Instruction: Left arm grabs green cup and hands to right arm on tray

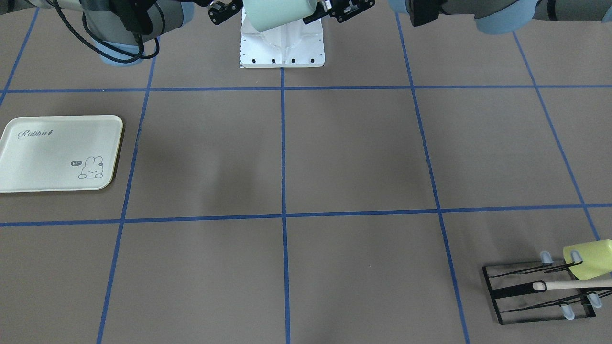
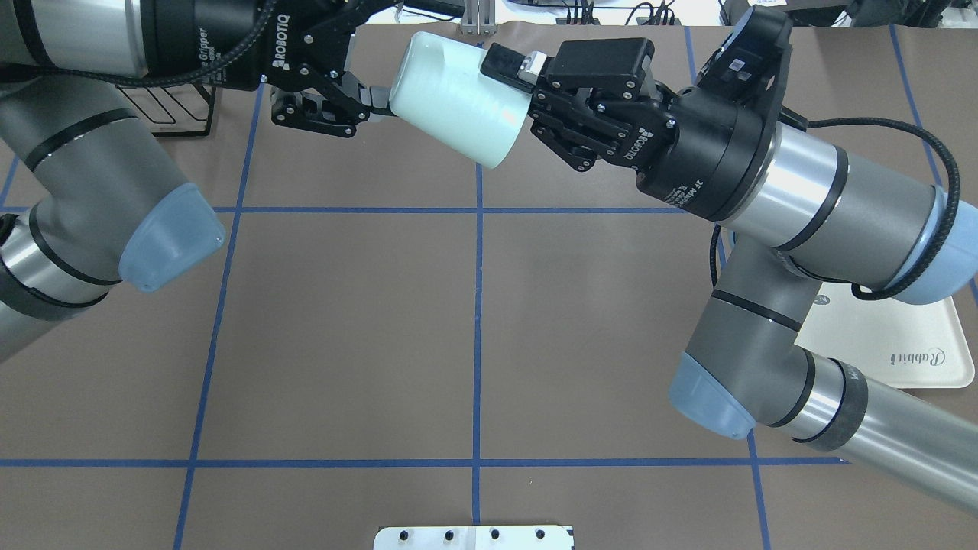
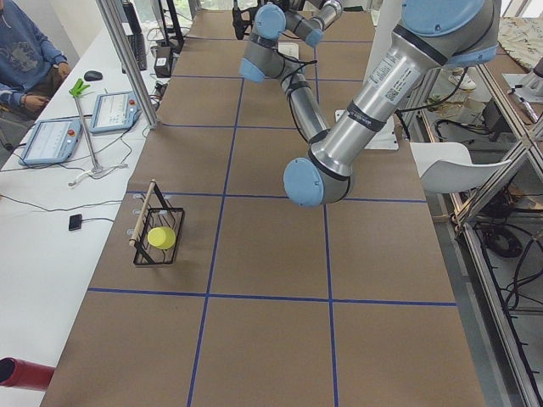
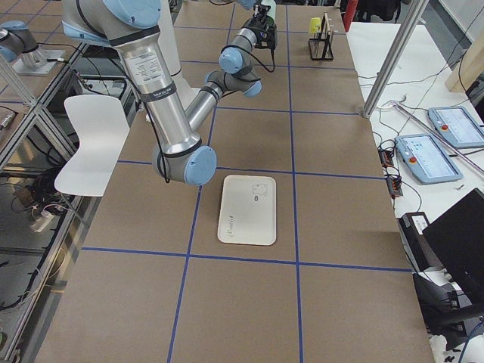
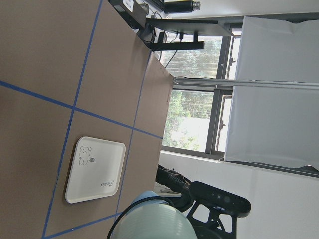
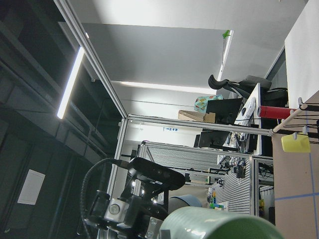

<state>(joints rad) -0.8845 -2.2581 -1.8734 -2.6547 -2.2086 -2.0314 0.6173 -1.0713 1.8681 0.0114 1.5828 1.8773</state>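
Observation:
The pale mint-green cup (image 2: 454,99) is held on its side in the air over the far middle of the table, between both grippers; it also shows in the front view (image 1: 279,14). My left gripper (image 2: 380,101) is shut, pinching the cup's left end. My right gripper (image 2: 516,99) comes in from the right with its fingers spread along either side of the cup's other end; I cannot tell whether they press on it. The cream tray (image 2: 894,344) lies empty on the table under the right arm, and shows whole in the front view (image 1: 57,153).
A black wire rack (image 1: 540,291) with a yellow-green cup (image 1: 590,260) and a wooden stick stands at the table's far left corner. The white base plate (image 1: 282,43) sits at the robot's edge. Blue tape lines grid the brown table.

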